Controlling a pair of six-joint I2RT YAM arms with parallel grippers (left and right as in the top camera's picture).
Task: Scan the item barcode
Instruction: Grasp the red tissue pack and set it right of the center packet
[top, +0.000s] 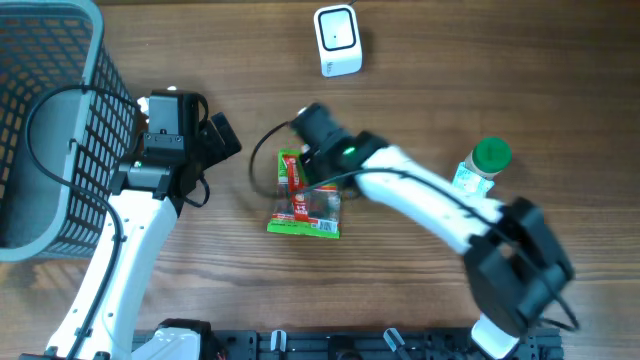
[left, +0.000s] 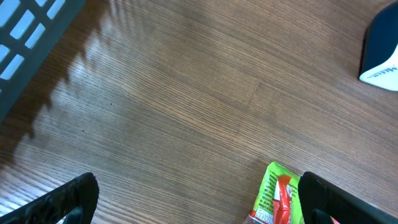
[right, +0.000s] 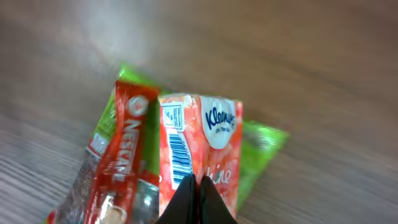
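A red-and-white Kleenex tissue pack faces the right wrist camera with its barcode showing. My right gripper is shut, both tips pinched together on the pack's face. The pack is held in the air over a green packet next to a red Nescafe stick. From overhead, my right gripper is over this small pile at mid-table. The white scanner stands at the far edge. My left gripper is wide open and empty, left of the pile, with the green packet just inside its right finger.
A grey mesh basket fills the left side, right next to the left arm. A clear bottle with a green cap stands at the right, close to the right arm's elbow. A black cable loops beside the pile.
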